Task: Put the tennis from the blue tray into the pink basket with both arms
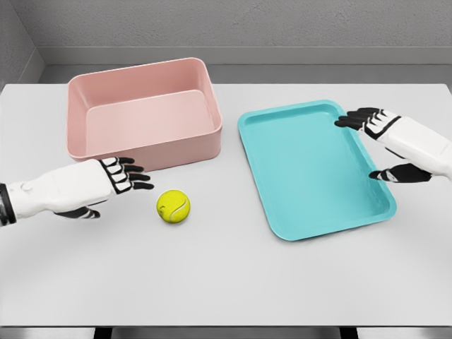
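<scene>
A plain white table (226, 282) fills most of the view, its smooth top bare near the front edge. Behind its far edge stands a grey wall (233, 25), with a darker grey strip of floor (282, 73) at its foot.

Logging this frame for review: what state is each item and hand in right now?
tennis ball: on the table, outside both containers, untouched.
pink basket: upright, empty.
blue tray: flat, empty.
left hand: open, just left of the ball, holding nothing.
right hand: open, fingers at the tray's right rim.
table: bears everything.
</scene>
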Motion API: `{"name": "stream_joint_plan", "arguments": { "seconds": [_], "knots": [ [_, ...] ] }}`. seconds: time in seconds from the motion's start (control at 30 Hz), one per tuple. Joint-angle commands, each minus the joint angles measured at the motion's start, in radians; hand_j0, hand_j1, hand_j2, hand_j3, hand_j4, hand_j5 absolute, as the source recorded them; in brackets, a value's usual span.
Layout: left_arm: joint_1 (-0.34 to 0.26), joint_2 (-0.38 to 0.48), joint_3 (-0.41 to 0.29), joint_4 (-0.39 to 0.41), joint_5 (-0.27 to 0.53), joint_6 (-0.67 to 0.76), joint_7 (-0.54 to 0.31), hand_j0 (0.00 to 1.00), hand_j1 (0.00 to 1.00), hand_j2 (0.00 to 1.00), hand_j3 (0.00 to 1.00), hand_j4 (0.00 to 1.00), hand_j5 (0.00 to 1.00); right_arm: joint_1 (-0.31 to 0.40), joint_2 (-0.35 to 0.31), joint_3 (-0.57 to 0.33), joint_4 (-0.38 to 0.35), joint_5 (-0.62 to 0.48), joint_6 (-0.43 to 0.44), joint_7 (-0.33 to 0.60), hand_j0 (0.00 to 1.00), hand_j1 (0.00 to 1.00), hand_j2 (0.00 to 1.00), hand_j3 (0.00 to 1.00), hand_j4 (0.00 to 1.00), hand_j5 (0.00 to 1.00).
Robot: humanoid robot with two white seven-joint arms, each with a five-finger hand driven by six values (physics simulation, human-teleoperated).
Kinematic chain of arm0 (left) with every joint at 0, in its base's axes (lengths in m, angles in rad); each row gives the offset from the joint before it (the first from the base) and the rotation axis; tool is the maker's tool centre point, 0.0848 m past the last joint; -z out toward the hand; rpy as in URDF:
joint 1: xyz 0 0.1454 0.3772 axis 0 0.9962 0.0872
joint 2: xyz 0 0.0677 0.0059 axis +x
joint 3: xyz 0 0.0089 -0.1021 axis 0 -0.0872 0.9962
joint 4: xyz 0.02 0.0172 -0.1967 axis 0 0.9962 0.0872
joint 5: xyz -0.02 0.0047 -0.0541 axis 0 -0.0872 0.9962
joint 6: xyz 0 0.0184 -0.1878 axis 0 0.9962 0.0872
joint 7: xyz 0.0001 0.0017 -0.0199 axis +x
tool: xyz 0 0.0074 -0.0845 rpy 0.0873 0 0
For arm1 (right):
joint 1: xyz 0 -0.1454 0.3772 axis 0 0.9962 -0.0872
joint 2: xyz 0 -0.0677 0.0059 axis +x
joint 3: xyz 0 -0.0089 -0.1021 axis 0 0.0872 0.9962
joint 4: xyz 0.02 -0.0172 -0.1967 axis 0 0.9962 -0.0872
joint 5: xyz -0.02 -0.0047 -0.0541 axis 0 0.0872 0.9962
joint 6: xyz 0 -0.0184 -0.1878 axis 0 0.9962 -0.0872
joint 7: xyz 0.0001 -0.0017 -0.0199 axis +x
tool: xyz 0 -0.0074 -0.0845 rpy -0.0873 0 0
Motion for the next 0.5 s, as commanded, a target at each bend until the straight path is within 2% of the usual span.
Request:
{"name": "stream_joint_plan", "arguments": {
  "seconds": [0.0,0.1,0.23,0.37,0.47],
  "knots": [
    [-0.002,-0.027,-0.029,-0.005,-0.007,0.001,-0.001,1.0,1.0,1.0,1.0,1.0,1.0,0.002,0.027,-0.02,-0.002,-0.01,0.003,-0.001,1.0,1.0,1.0,1.0,1.0,1.0],
    [-0.031,-0.057,-0.041,-0.001,-0.022,0.001,-0.001,1.0,1.0,1.0,1.0,1.0,1.0,0.014,0.028,-0.031,0.01,-0.01,0.003,-0.001,1.0,1.0,1.0,1.0,1.0,1.0],
    [-0.035,-0.1,-0.047,-0.001,-0.061,0.001,0.001,1.0,1.0,1.0,1.0,1.0,1.0,0.034,0.028,-0.032,0.015,-0.033,0.003,-0.001,1.0,1.0,1.0,1.0,1.0,1.0],
    [-0.089,-0.125,-0.099,0.006,-0.065,0.001,-0.001,1.0,1.0,1.0,1.0,1.0,1.0,0.052,0.027,-0.038,0.02,-0.059,0.003,-0.001,1.0,1.0,1.0,1.0,1.0,1.0],
    [-0.095,-0.126,-0.115,0.007,-0.078,0.001,-0.004,1.0,1.0,1.0,1.0,1.0,1.0,0.058,0.027,-0.038,0.016,-0.062,0.003,-0.001,1.0,1.0,1.0,1.0,1.0,1.0]
  ]
}}
